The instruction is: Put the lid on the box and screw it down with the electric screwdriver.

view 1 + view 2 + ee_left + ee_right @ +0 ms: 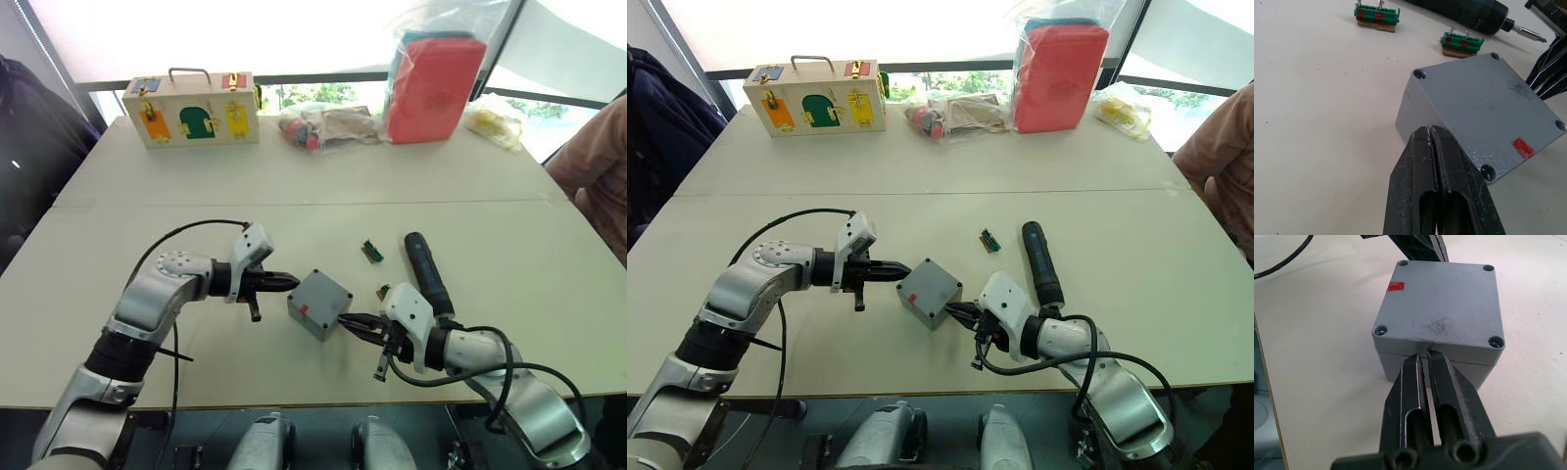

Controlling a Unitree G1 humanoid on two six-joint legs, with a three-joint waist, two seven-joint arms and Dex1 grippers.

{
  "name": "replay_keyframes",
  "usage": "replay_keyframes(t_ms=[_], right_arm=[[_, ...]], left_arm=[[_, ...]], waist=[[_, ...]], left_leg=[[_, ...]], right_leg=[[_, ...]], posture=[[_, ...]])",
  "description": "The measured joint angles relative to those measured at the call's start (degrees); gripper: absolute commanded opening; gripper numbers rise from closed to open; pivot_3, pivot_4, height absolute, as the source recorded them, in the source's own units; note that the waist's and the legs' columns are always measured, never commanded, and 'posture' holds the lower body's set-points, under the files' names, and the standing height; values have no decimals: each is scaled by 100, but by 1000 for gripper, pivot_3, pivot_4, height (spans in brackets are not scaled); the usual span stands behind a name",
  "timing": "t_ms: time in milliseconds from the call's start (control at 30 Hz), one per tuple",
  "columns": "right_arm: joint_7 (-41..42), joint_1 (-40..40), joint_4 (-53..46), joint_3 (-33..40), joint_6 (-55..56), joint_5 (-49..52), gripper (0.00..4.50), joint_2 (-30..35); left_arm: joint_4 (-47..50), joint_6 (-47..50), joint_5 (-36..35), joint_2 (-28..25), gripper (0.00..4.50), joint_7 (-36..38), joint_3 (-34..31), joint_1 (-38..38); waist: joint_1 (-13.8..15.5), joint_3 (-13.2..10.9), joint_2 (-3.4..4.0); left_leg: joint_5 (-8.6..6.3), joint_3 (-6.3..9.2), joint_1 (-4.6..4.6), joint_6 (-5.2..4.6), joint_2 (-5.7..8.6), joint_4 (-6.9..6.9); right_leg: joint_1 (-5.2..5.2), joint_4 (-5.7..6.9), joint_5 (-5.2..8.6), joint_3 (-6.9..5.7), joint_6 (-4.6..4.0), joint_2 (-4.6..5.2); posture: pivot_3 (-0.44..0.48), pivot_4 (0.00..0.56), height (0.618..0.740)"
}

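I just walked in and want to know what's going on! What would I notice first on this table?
You'd first see the small grey box in the middle of the table, with its lid on top, squeezed between the left gripper and the right gripper, both with fingers closed. The dark electric screwdriver lies just behind the right arm. At the far edge stand a wooden box with coloured doors and a red pack.

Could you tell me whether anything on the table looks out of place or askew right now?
Nothing looks damaged or spilled. The lid already sits flush on the box, with its corner holes empty, while the electric screwdriver lies untouched on the table.
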State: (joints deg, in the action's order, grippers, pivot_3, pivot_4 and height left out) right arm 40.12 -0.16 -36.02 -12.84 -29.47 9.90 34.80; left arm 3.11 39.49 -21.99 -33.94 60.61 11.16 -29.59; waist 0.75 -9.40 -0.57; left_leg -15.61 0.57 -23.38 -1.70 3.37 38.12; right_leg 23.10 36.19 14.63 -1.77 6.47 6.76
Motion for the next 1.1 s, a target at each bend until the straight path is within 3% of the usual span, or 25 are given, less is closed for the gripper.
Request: replay_keyframes(t_ms=[367,600,1100], right_arm=[[57,241,-131,20,-93,37,132,183],[-63,-141,356,-158,15,-234,132,73],[34,-804,1266,-368,362,-592,132,-122]], left_arm=[[-394,-228,68,105,0,-133,-70,-165],[-449,-386,314,150,0,-173,159,83],[600,381,197,-28,0,-400,-95,732]], waist=[[0,0,0],[-9,0,0],[-5,0,0]], left_leg=[[0,0,0,0,0,0],[0,-1,0,0,-1,0],[0,1,-1,1,-1,0]], right_leg=[[-1,0,0,-1,0,0],[2,0,0,-1,0,0],[2,0,-1,2,-1,0]], posture=[[0,150,740],[0,150,740],[0,150,740]])
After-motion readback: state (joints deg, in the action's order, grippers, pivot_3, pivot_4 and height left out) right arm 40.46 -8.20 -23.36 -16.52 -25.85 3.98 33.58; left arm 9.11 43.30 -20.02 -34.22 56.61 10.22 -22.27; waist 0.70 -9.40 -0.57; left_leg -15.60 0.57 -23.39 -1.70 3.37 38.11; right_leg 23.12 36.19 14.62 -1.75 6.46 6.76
